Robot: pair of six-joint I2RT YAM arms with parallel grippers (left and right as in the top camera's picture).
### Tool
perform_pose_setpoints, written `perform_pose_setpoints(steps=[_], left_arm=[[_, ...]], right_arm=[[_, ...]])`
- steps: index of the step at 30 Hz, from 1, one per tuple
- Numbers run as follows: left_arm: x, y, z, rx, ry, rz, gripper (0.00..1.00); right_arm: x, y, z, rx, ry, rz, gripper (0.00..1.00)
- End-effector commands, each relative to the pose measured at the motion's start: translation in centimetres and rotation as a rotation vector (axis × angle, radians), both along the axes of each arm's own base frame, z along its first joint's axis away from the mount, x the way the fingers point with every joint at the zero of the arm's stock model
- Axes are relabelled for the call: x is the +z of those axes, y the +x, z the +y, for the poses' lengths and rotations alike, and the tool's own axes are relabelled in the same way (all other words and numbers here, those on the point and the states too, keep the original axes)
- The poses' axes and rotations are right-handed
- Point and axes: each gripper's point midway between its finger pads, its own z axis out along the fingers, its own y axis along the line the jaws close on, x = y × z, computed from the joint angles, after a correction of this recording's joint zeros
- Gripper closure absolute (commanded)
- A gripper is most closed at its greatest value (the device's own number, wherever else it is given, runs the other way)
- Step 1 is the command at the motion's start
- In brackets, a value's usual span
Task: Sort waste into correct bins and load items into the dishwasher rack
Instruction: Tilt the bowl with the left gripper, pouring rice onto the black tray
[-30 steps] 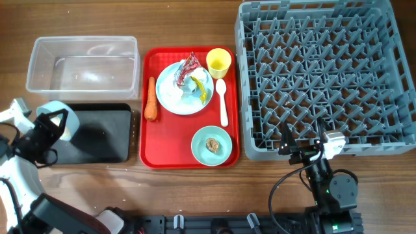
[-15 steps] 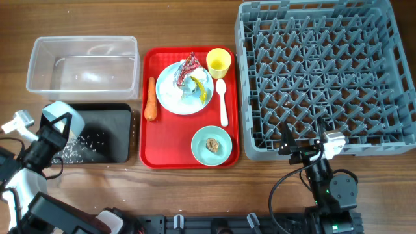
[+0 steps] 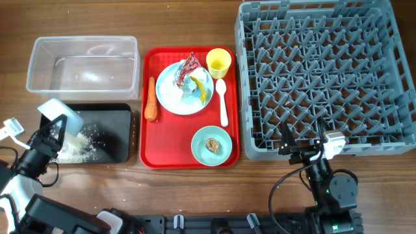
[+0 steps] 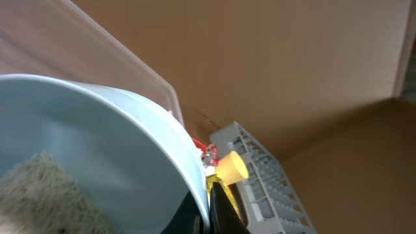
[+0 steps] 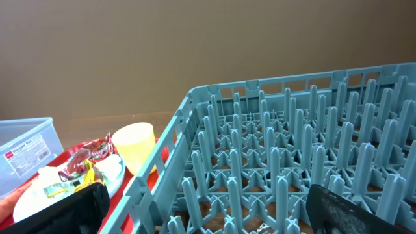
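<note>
My left gripper [image 3: 55,129] is shut on the rim of the light blue bowl [image 3: 59,112], which is tipped over the black tray [image 3: 114,133]. A heap of white rice [image 3: 79,148] lies on that tray. In the left wrist view the bowl [image 4: 97,149] fills the left side with some rice [image 4: 29,195] still inside, its rim pinched in my left gripper [image 4: 209,218]. My right gripper [image 3: 304,147] stands open at the near edge of the grey dishwasher rack [image 3: 325,71], nothing between its fingers [image 5: 71,211].
The clear tub [image 3: 82,65] stands behind the black tray. The red serving tray [image 3: 170,155] carries a carrot [image 3: 151,99], a pale blue plate [image 3: 170,94] with wrappers [image 3: 192,70], a yellow cup [image 3: 218,62], a white spoon [image 3: 222,103] and a pale green bowl [image 3: 221,138] with a brown lump [image 3: 212,144].
The left arm has drawn toward the table's near edge and tipped the bowl further. Rice has spilled from it onto the black tray, growing from nothing to a heap. The right arm is unmoved.
</note>
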Motion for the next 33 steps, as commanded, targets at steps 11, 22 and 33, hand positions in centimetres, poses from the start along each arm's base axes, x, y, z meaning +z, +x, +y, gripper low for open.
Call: perform_pose_setpoints(steps=[11,22,33], left_arm=[[0.6,-0.6,-0.1,-0.01,-0.158,0.021,0.96],[0.5,-0.7,0.0,-0.001,-0.323,0.104,0.96],[0.7,-0.6,0.2,0.005,-0.493,0.189,0.96]], right_arm=[[0.1,0.0,-0.1,-0.005,-0.001,-0.004,0.0],[0.1,0.0,-0.1,-0.005,-0.001,-0.005,0.0],[0.1,0.0,-0.1,-0.005,-0.001,-0.004,0.0]])
